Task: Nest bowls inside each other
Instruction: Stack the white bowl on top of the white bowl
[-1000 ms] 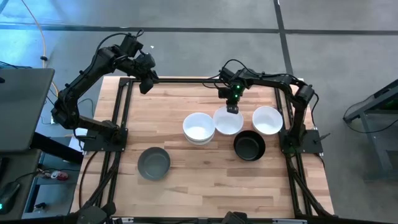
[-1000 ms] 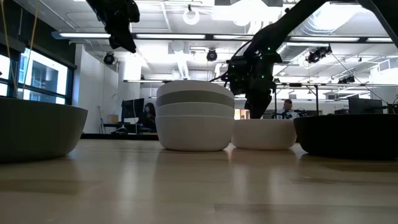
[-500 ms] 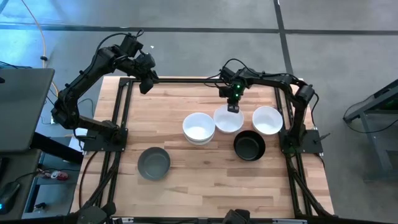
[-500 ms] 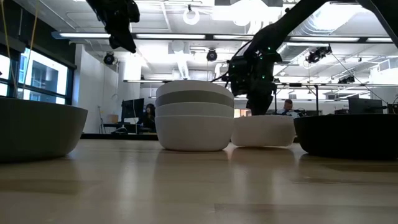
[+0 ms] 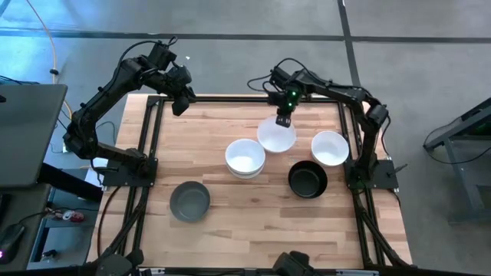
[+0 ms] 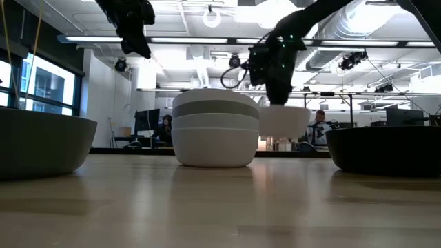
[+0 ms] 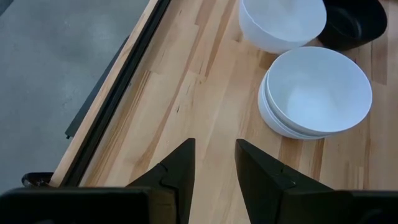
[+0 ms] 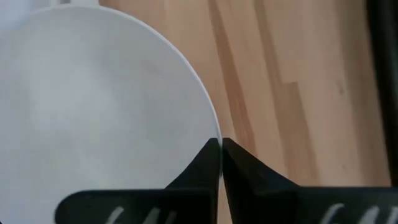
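Our right hand (image 5: 282,120) is pinching the rim of a glossy white bowl (image 5: 276,135), fingers pressed on the thin wall as the right wrist view shows, and the low view has that bowl (image 6: 284,120) hanging clear of the worktop (image 5: 230,207). We judge the main risk to be the grip itself: a pinch on one edge of a smooth glazed rim leaves the bowl free to swing or slip out, and a drop from here could knock the stack (image 5: 245,158) of nested bowls sitting just beside it at about 8 o'clock. If we lower it off-centre, its wall could catch on the stack's rim and settle tilted instead of nesting. The stack shows a grey band between white bowls in the low view (image 6: 215,128), with a clean white bowl on top. On the worktop another white bowl (image 5: 329,147) rests at 3 o'clock of the carried one, the black bowl (image 5: 308,181) at 5 o'clock, and a matte grey bowl (image 5: 189,200) well apart towards 7 o'clock. Our left hand (image 5: 182,104) waits above the worktop's far left corner, fingers (image 7: 177,171) spread and holding nothing.
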You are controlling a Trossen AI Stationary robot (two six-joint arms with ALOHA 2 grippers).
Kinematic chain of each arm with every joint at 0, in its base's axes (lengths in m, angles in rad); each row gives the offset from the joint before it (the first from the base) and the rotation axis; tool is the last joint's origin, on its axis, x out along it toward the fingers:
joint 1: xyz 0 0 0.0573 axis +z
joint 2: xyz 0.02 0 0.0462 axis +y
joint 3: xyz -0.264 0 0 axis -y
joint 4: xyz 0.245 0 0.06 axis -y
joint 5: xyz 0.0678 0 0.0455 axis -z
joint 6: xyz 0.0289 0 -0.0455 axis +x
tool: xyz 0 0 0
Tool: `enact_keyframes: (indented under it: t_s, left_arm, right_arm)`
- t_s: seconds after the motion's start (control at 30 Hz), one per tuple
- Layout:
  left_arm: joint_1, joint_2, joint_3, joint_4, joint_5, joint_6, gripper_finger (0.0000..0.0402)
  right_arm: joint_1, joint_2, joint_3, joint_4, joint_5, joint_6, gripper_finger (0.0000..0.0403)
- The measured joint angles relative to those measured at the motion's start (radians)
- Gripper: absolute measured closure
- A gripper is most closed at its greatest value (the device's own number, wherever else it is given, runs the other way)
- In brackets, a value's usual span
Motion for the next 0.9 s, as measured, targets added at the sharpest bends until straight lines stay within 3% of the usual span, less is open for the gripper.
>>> enact_keyframes:
  t_s: [0.37, 0.9]
  left_arm:
    - [0.0, 0.0, 0.0, 0.0, 0.0, 0.0, 0.0297]
    - [-0.004, 0.0, 0.0, 0.0, 0.006, 0.0, 0.0297]
  right_arm:
    - [0.021, 0.0, 0.196, -0.179, 0.021, 0.104, 0.0403]
    - [0.147, -0.001, 0.21, -0.14, -0.016, 0.228, 0.0403]
